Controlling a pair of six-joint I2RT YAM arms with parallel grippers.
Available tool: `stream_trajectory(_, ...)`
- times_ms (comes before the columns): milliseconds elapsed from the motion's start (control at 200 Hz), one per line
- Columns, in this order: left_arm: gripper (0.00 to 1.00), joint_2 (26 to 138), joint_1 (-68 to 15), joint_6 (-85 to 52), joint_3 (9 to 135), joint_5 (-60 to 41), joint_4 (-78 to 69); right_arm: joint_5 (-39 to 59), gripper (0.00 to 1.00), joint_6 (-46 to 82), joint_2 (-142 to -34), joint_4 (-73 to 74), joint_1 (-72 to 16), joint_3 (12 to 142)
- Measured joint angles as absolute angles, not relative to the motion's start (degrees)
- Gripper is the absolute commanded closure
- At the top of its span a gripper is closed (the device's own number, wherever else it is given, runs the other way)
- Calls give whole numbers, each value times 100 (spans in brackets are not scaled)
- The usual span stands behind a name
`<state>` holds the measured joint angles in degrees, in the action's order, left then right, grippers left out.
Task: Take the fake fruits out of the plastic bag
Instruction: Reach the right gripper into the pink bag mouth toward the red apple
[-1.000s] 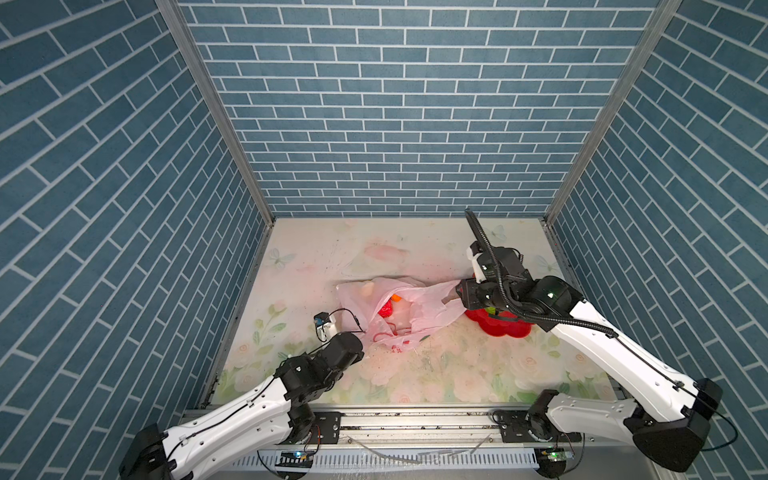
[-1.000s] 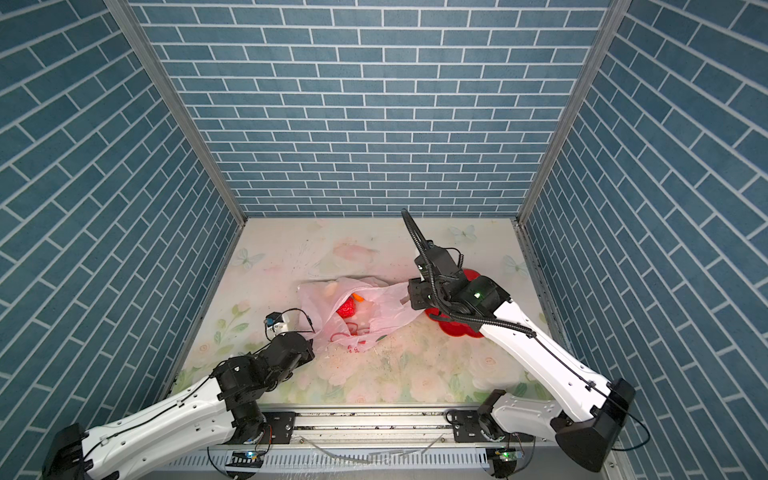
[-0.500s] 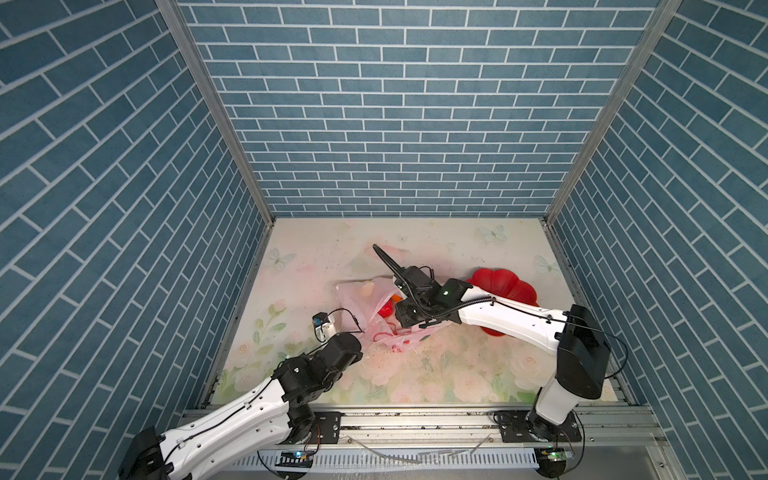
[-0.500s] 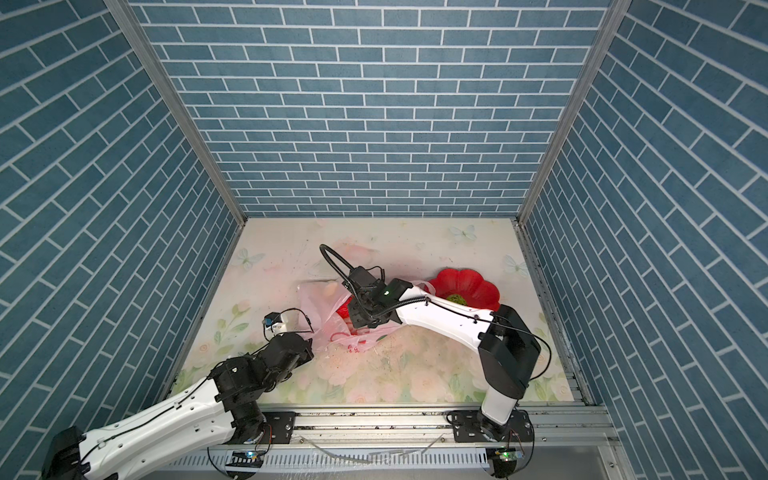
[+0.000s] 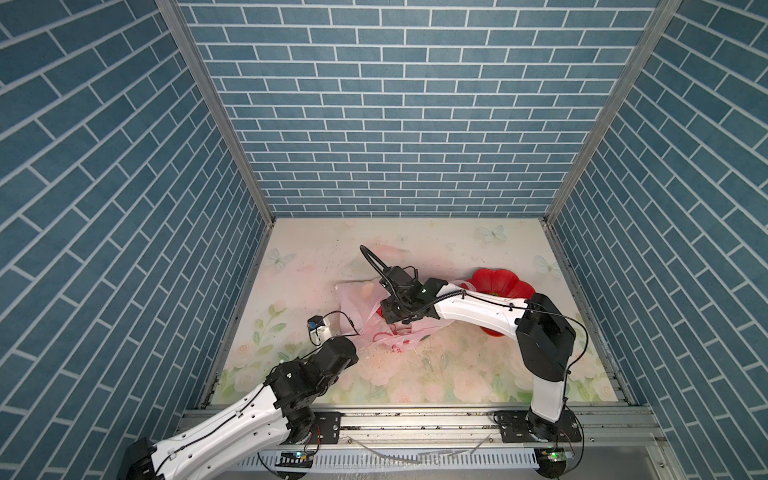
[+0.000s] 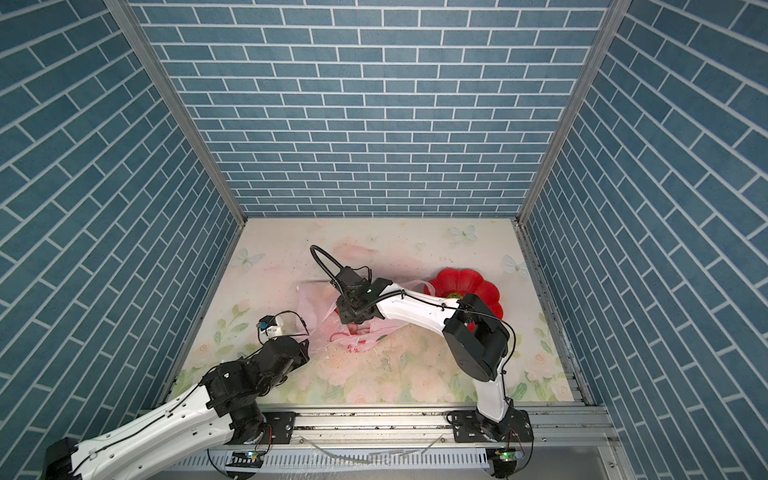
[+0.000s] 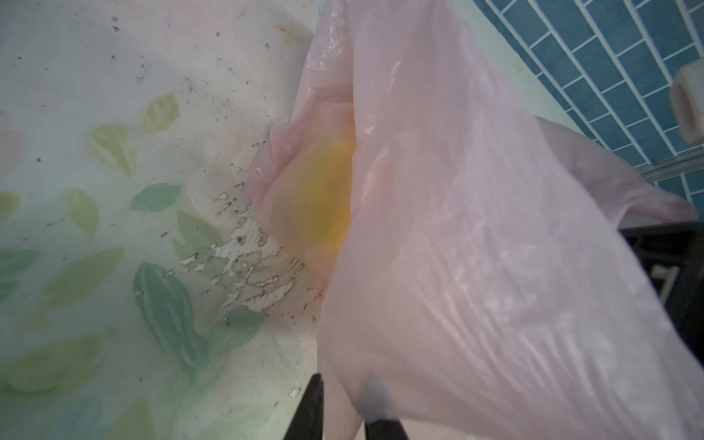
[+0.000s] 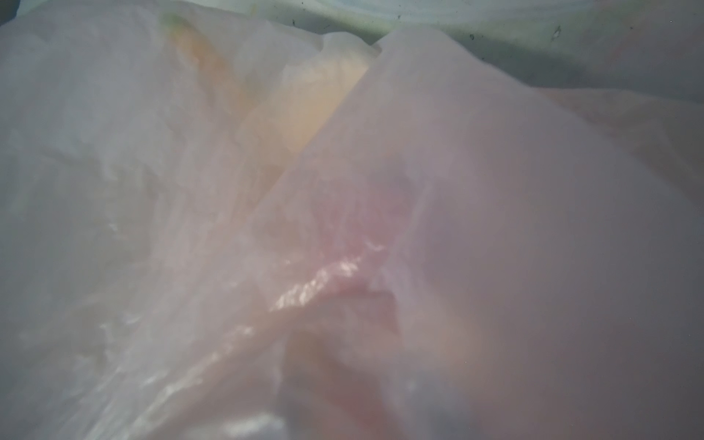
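The pale-pink plastic bag (image 5: 359,305) lies crumpled mid-table in both top views (image 6: 320,309). My left gripper (image 7: 344,415) is shut on a fold of the plastic bag's film (image 7: 476,236) at its near-left edge (image 5: 358,332). A yellow fake fruit (image 7: 316,202) shows blurred through the film. My right gripper (image 5: 390,318) reaches from the right into the bag's opening. Its fingers are hidden by film in every view. The right wrist view is filled with pink film (image 8: 495,190) with a beige-yellow fake fruit (image 8: 304,110) behind it. A bit of red (image 6: 353,328) shows under the right gripper.
The red flower-shaped plate (image 5: 505,280) sits right of the bag, partly behind my right arm, and a small green thing (image 6: 455,296) lies on it. Blue brick walls close off the left, back and right. A metal rail (image 5: 415,419) runs along the front edge.
My right arm has swung left from over the red plate to the bag and pushed its gripper into the bag's opening. The left arm has held still.
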<state>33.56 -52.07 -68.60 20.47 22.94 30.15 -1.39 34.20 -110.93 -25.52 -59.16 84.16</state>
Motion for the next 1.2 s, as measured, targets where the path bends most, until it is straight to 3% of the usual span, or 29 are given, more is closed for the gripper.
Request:
stream_trajectory(380, 79, 3192, -5212, -6965, 1772, 2134, 3186, -314, 16, 3634, -11432, -2375, -5916, 8809)
stream_trajectory(610, 79, 3170, -5212, -6984, 1675, 2045, 3177, -440, 4, 3752, -11644, -2364, -5916, 8978)
stream_trajectory(845, 79, 3072, -5212, -6991, 1627, 2021, 3179, -475, 2, 3778, -11843, -2355, -5898, 9052)
stream_trajectory(1195, 79, 3009, -5212, -7015, 1542, 1984, 3188, -473, 11, 3924, -12105, -2305, -5837, 9070)
